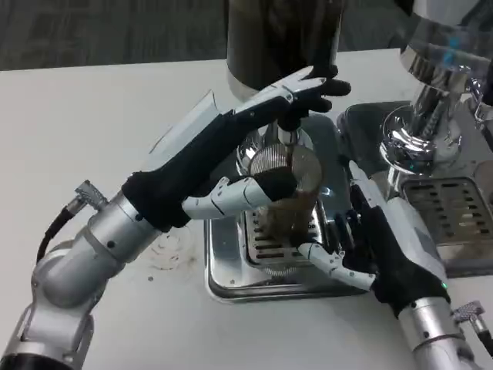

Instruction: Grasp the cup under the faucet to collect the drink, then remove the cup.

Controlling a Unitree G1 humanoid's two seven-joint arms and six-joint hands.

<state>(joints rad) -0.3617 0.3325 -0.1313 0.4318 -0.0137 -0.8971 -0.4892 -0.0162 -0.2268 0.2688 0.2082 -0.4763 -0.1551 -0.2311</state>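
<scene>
While the camera looks down from the robot's head, the left hand (273,135) reaches across from the lower left toward a dark drink dispenser (281,38) at the top middle of the white surface (100,131). Its upper fingers (316,83) stretch out flat against the faucet (286,132) area below the dispenser body, while the thumb is held in the air above the cup (291,196), covering part of it from view. The cup stands under the faucet on a slotted metal drip tray (231,274) and looks brown with drink through its clear wall; its top is partly hidden by that hand, so I cannot say how full it is. Whether the left fingers truly clamp the faucet lever or only press against it, I cannot tell.

The right hand (385,243) comes in from the lower right, its white back turned up, lying just beside the cup on the tray's right edge. Its fingers (331,258) are apart, one pale finger pointing toward the foot of the cup and seeming to touch or nearly touch it; they do not wrap the cup.

To the right stands a second, shiny chrome dispenser (431,85) over its own grated tray (454,212). A faint ring stain (166,250) marks the surface left of the drip tray.
</scene>
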